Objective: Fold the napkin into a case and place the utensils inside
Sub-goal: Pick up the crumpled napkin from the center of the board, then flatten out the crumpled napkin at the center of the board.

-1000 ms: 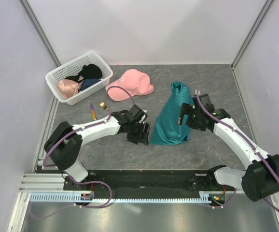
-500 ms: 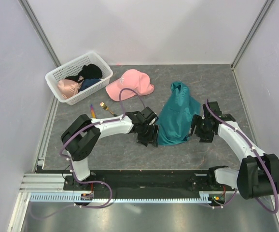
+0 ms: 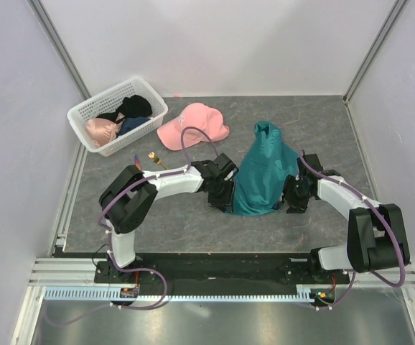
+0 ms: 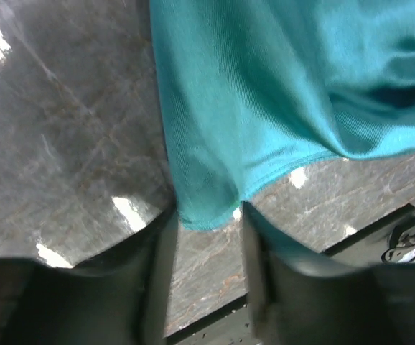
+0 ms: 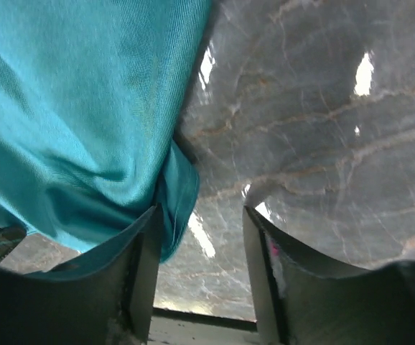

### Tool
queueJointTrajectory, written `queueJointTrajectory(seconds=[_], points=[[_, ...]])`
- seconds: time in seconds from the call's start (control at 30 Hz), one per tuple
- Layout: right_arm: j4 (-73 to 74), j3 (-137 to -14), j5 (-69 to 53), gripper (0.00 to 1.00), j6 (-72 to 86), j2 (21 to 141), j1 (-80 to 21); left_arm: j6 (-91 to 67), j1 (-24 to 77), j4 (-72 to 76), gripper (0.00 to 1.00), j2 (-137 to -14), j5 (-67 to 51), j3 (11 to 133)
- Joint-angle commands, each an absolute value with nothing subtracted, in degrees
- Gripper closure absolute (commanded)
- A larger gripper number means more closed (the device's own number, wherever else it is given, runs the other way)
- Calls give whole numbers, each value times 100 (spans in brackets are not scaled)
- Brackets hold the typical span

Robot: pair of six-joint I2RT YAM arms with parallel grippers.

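Observation:
The teal-green napkin (image 3: pixel 263 172) lies crumpled in a long heap on the grey table, right of centre. My left gripper (image 3: pixel 222 197) is low at its near left corner. In the left wrist view the gripper (image 4: pixel 206 213) is open and a napkin (image 4: pixel 265 86) corner lies between the fingertips. My right gripper (image 3: pixel 294 196) is low at the near right edge. In the right wrist view it (image 5: pixel 200 212) is open, with a napkin (image 5: pixel 85 108) fold against the left finger (image 5: pixel 144 266). The gold-headed fork (image 3: pixel 154 158) and the purple piece (image 3: pixel 136 161) lie behind my left arm.
A white basket (image 3: pixel 78 115) with clothes stands at the back left. A pink cap (image 3: pixel 193 123) lies behind my left arm. Side walls close in the table on the left and right.
My left gripper has moved right to the napkin's near left corner. My right gripper has moved nearer and down to the near right edge. The napkin's near end has narrowed.

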State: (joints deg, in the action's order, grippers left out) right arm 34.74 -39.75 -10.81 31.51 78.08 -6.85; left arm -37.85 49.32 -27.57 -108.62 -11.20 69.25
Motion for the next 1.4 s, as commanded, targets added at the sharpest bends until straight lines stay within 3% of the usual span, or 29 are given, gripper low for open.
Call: queueJointTrajectory(seconds=[0.0, 0.07, 0.1, 0.17, 0.2, 0.23, 0.47, 0.7, 0.87, 1.0, 1.17, 1.37], points=[[3006, -3937, -1186, 48, 3243, 7989, -642, -3595, 4843, -2874, 65, -11206, -931, 7049], [2936, -3955, -1160, 53, 3234, 8015, -633, -3490, 4834, -2926, 76, -11258, -958, 7171], [2936, -3981, -1134, 65, 3226, 8059, -642, -3385, 4817, -3022, 88, -11302, -975, 7233], [3040, -4051, -1081, 79, 3191, 8060, -624, -3270, 4816, -3102, 95, -11285, -1037, 7408], [3180, -4208, -1029, 97, 3156, 7981, -624, -3174, 4816, -3190, 98, -11233, -1055, 7453], [3356, -4297, -863, 100, 3138, 7902, -624, -3147, 4825, -3225, 98, -11032, -1055, 7479], [5524, -5517, -44, 100, 3059, 5786, -624, -2813, 4939, -3489, 98, -9111, -1133, 8049], [6793, -8571, -271, 100, 2681, 4588, -633, -2147, 5693, -2840, 98, -7446, -1257, 9342], [7285, -10447, -598, 100, 2856, 4614, -624, -2433, 6047, -2329, 98, -6900, -1388, 9387], [7137, -10030, -607, 100, 3120, 4649, -624, -2838, 6047, -2303, 98, -6803, -1161, 9089], [6451, -9220, -352, 100, 3392, 4911, -633, -2987, 5715, -2917, 98, -7153, -27, 9192], [6521, -10350, 638, 100, 2735, 6598, -633, -2997, 4749, -2795, 98, -8347, -491, 10237]])
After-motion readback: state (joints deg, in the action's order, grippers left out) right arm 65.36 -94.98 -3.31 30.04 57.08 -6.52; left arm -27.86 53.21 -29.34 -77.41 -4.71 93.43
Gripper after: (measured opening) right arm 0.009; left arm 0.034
